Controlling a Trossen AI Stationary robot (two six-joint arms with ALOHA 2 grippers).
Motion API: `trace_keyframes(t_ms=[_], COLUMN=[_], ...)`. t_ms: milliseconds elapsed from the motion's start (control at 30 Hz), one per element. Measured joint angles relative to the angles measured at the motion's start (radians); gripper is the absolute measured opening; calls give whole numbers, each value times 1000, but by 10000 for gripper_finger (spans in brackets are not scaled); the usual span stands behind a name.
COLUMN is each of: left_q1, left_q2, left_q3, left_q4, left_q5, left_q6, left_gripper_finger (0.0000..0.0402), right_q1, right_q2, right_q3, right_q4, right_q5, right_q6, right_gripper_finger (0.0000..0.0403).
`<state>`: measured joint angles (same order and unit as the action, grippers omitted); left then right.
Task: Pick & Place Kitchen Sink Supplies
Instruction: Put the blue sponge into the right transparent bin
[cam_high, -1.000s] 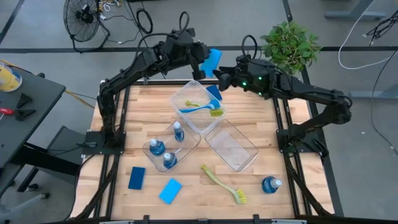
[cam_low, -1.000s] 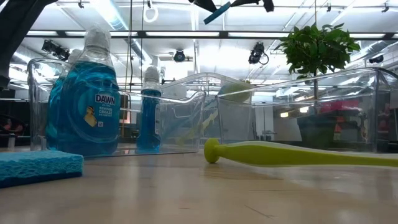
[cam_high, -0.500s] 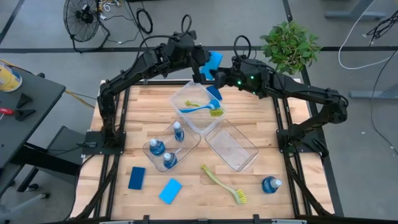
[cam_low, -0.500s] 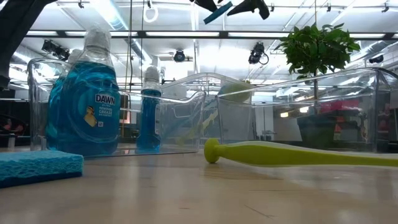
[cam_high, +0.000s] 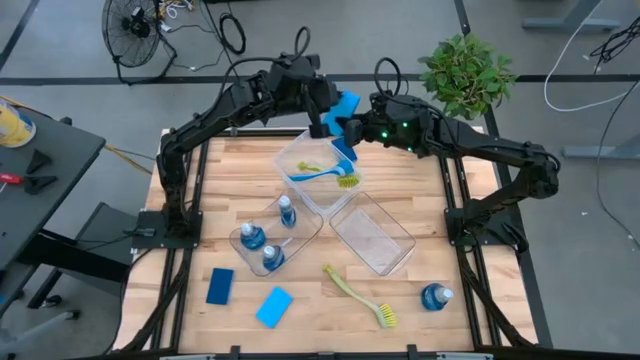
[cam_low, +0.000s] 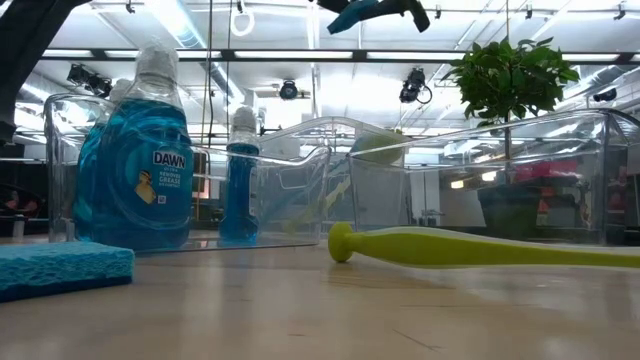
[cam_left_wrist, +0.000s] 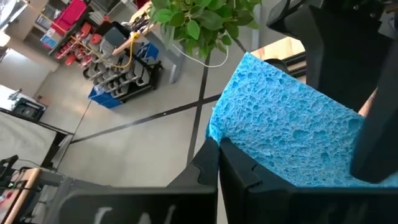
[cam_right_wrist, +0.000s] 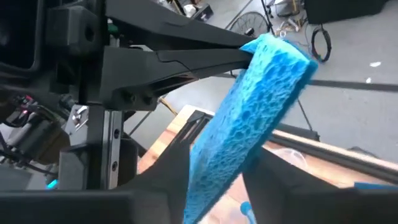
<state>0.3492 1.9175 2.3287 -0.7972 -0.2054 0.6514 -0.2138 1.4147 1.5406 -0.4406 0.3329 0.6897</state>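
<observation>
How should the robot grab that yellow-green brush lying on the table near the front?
Best guess: grip the yellow-green brush on its thin handle, about midway, coming straight down from above. It lies flat on the bare wooden table, clear of the bins, so fingers can close across the narrow handle. The bristle head is wider and softer, a poorer hold.

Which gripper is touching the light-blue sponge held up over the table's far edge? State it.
Both appear to be touching. The left wrist view shows the left gripper clamped on the sponge; the right wrist view shows the right gripper fingers straddling it, apparently closing.
</observation>
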Motion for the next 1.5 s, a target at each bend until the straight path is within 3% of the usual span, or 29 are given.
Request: trace_keyframes(t_ms=[200, 433, 667, 833, 1033, 1300, 1500], left_q1=[0, -2, -4, 0, -7, -27, -57], left_q2=[0, 0, -9, -59, -125, -201, -225], left_q3=[0, 0, 0, 1, 0, 1, 1], left_q4=[-10, -10, -24, -64, -104, -120, -121], left_q5=[0, -3, -109, -88, -70, 125, 193], left_q6=[0, -6, -38, -111, -169, -260, -301], left_gripper_finger=[8, 54, 153, 198, 198, 181, 179], right_q1=[0, 0, -1, 1, 5, 33, 80], right_q2=[0, 0, -2, -28, -64, -80, -79], right_q3=[0, 0, 0, 0, 0, 1, 0], right_q4=[-41, -51, -63, -129, -213, -399, -614], right_q5=[-9, -11, -56, -131, -223, -413, -447], right_q6=[12, 10, -19, -44, -115, -379, -541], right_gripper_finger=[75, 16, 8, 9, 9, 9, 9])
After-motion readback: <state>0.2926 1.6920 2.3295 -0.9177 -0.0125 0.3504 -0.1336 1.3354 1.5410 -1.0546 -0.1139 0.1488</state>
